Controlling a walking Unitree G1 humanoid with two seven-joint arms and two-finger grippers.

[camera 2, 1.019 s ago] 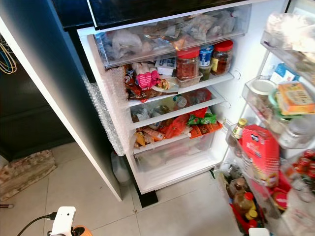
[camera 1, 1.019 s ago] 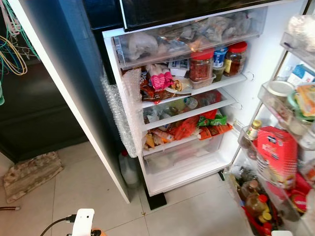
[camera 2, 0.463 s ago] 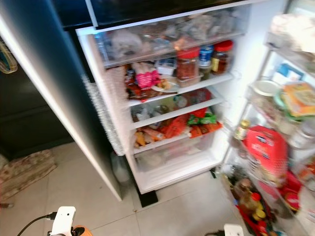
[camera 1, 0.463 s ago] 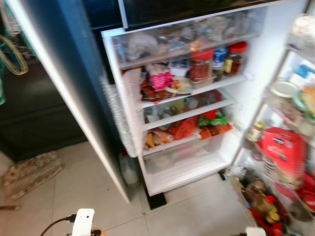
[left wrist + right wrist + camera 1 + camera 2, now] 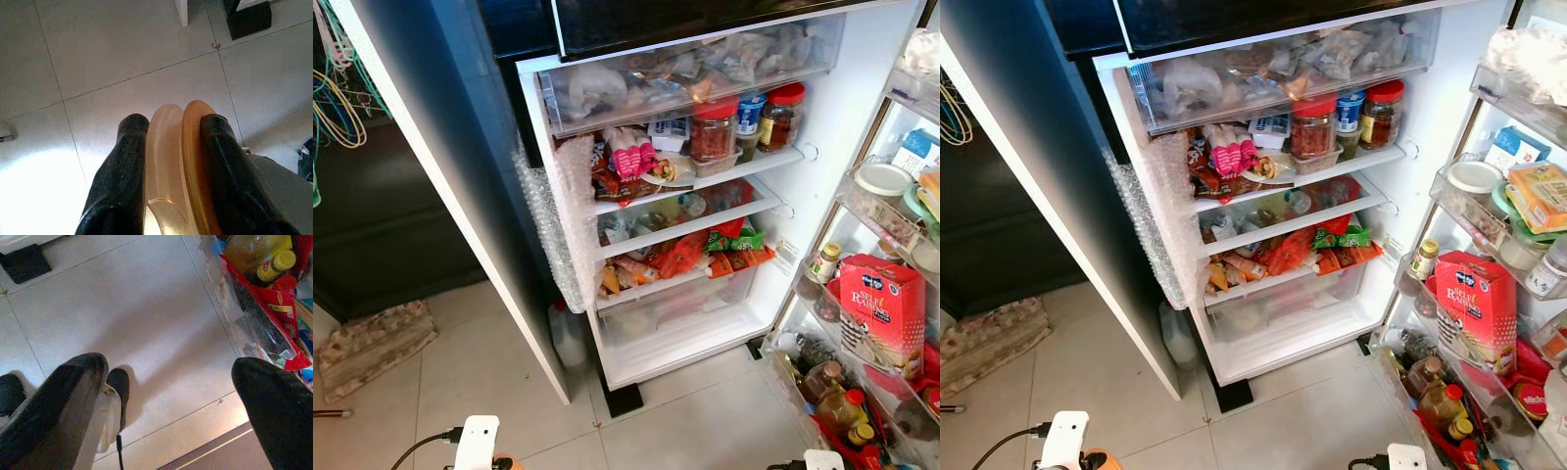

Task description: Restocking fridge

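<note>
Two pincers low over pale tiled floor [image 5: 122, 54], well short of open white fridge [image 5: 862, 88]. Left gripper [image 5: 168, 147] clenched on curved translucent orange plastic piece [image 5: 178, 161], can't tell what it is. Right gripper [image 5: 171, 396] spread wide, holding nothing. Risk: shelves crammed, esp. by red-lidded glass jars [image 5: 715, 132]; pushing item in blind could knock them. Door rack w/ red carton [image 5: 881, 313] sits near my right side, arm swing might clip it

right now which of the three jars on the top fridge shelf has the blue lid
The middle jar, the slimmer one between the two red-lidded jars: the big one to its left and the dark one to its right.
</note>
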